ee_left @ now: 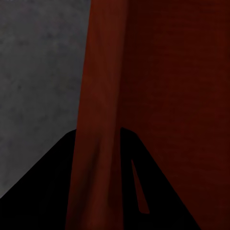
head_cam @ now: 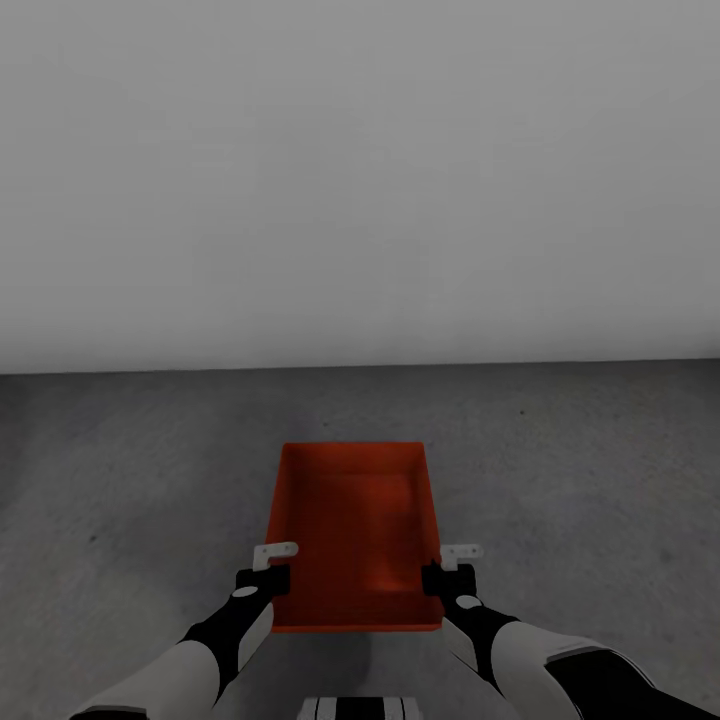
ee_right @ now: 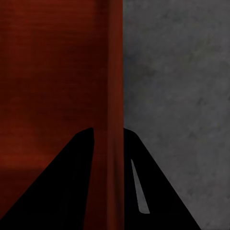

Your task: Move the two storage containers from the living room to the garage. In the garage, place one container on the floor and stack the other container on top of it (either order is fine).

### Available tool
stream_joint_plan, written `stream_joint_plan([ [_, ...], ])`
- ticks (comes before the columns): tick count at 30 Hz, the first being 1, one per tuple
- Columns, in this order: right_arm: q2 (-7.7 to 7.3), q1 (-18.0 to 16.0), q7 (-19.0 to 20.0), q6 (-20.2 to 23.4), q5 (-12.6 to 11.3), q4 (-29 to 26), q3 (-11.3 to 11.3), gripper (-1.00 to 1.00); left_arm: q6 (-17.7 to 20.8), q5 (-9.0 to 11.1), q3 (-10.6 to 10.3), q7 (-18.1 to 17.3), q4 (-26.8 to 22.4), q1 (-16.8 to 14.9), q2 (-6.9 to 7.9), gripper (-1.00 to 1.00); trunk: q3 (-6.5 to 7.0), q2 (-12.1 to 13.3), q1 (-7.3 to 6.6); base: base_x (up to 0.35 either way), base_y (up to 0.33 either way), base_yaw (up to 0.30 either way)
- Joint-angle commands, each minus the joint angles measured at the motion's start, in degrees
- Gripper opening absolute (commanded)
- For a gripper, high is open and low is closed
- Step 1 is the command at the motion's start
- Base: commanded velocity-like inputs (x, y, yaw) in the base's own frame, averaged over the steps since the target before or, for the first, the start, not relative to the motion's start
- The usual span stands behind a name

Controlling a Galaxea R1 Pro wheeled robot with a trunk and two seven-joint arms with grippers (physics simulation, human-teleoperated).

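Observation:
One red-orange storage container (head_cam: 355,520), open-topped and empty, is in front of me over the dark grey garage floor (head_cam: 560,470). My left gripper (head_cam: 268,565) is shut on its left side wall near the near corner, and my right gripper (head_cam: 452,565) is shut on its right side wall opposite. In the left wrist view the gripper (ee_left: 98,132) straddles the container wall (ee_left: 100,86), one finger inside and one outside. The right gripper (ee_right: 108,130) clamps the other wall (ee_right: 115,72) the same way. A faint shadow lies on the floor under the container's near edge.
A bare pale grey wall (head_cam: 360,180) stands straight ahead, meeting the floor a short way beyond the container. Rough mottled floor extends to the left (head_cam: 120,480) and right of the box.

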Motion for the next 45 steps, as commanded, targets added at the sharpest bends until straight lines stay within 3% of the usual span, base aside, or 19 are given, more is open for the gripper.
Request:
stream_joint_plan([
  [1, 0.06, -0.11, 0.64, -0.11, 1.80, -2.58, -2.34, -1.00, -0.15, 0.18, 0.33, 0.56, 0.14, 0.02, 0.22, -1.00, -0.04, -0.03, 0.00, 0.000, 0.000, 0.000],
  [36, -0.03, -0.11, 0.56, -0.14, 1.40, -2.58, -2.34, -1.00, -0.17, 0.14, 0.36, 0.51, 0.10, 0.02, 0.18, -1.00, -0.04, -0.03, 0.00, 0.000, 0.000, 0.000],
  [37, -0.03, -0.11, 0.56, -0.14, 1.39, -2.58, -2.34, -1.00, -0.17, 0.15, 0.35, 0.51, 0.14, 0.02, 0.18, 1.00, -0.04, -0.03, 0.00, 0.000, 0.000, 0.000],
  [38, -0.03, -0.11, 0.56, -0.14, 1.38, -2.58, -2.34, 1.00, -0.15, 0.18, 0.34, 0.51, 0.16, 0.02, 0.18, 1.00, -0.04, -0.03, 0.00, 0.000, 0.000, 0.000],
  [45, -0.05, -0.11, 0.57, -0.16, 1.37, -2.58, -2.34, 1.00, -0.15, 0.12, 0.37, 0.51, 0.15, 0.02, 0.16, 1.00, -0.04, -0.03, 0.00, 0.000, 0.000, 0.000],
])
